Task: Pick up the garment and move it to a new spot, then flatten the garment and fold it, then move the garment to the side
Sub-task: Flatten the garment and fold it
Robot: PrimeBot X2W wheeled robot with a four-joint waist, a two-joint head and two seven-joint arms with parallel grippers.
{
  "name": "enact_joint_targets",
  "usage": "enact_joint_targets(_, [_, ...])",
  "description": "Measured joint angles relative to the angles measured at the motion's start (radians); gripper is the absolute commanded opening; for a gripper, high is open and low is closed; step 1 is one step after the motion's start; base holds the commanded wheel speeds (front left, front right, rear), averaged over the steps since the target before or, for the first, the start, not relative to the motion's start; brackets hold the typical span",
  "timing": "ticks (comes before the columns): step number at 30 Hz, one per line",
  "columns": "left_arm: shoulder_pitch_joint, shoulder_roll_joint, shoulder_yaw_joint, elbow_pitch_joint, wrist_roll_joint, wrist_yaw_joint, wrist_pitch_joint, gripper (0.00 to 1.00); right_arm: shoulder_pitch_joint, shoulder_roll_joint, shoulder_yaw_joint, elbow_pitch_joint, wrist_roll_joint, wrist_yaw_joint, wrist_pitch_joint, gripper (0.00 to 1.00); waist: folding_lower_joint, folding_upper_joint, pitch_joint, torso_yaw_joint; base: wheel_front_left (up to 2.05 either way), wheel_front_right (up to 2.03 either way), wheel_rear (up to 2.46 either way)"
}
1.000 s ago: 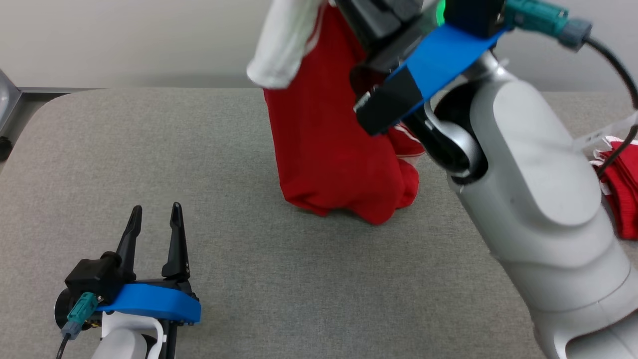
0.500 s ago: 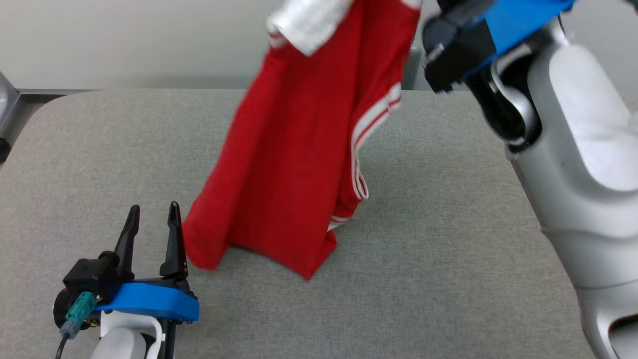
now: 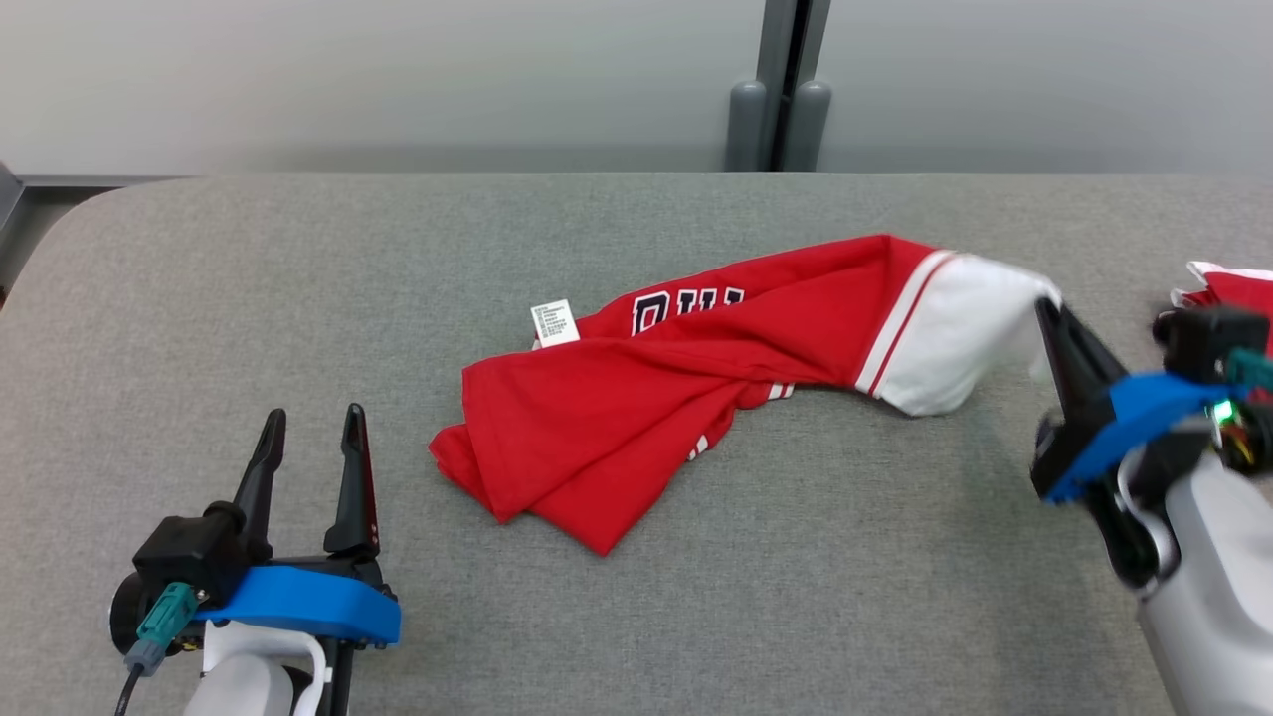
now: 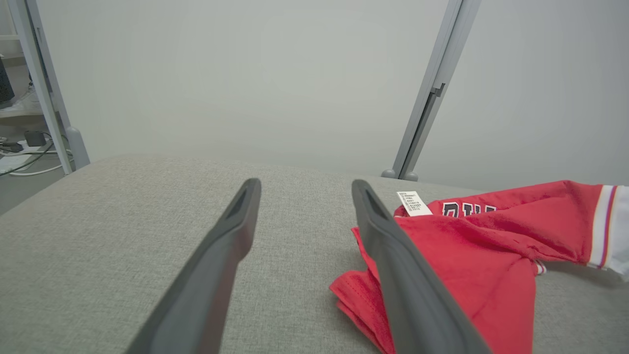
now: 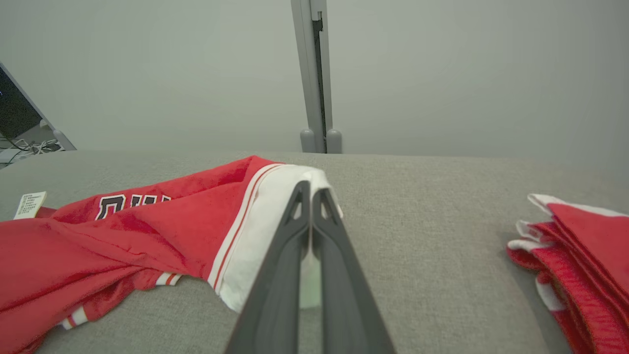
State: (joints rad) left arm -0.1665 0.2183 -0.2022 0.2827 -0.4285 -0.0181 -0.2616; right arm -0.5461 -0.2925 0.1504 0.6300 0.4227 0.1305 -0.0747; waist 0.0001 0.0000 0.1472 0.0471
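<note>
In the head view the garment [image 3: 636, 398] lay crumpled mid-table [image 3: 249, 298], soft, light and limp; the left wrist view showed the left gripper [image 4: 305, 183] spread wide beside its red hem [image 4: 354, 295], holding nothing; the right wrist view showed the right gripper [image 5: 311, 189] pinched on the white sleeve [image 5: 265, 216].

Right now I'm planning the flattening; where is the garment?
Head view: the garment lies crumpled at the table's middle, white sleeve pinched by the right gripper.
</note>
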Motion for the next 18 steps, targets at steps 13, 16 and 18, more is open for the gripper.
enact_joint_targets(13, [0.024,0.001,0.026,0.0,0.005,0.001,0.0,1.0,0.279,0.095,-0.217,-0.187,-0.067,0.0,0.204,0.0,-0.0002,0.0,-0.037,-0.048,0.0,0.0,0.0])
enact_joint_targets(16, [0.025,-0.001,0.026,0.0,0.005,0.001,0.0,1.0,0.357,0.131,-0.244,-0.283,-0.081,0.0,0.3,0.0,-0.0002,0.0,-0.039,-0.053,0.0,0.0,0.0])
enact_joint_targets(18, [0.025,-0.001,0.028,-0.001,0.005,0.0,0.0,1.0,0.39,0.161,-0.263,-0.353,-0.087,0.0,0.341,0.0,-0.0002,0.0,-0.037,-0.055,0.0,0.0,0.0])
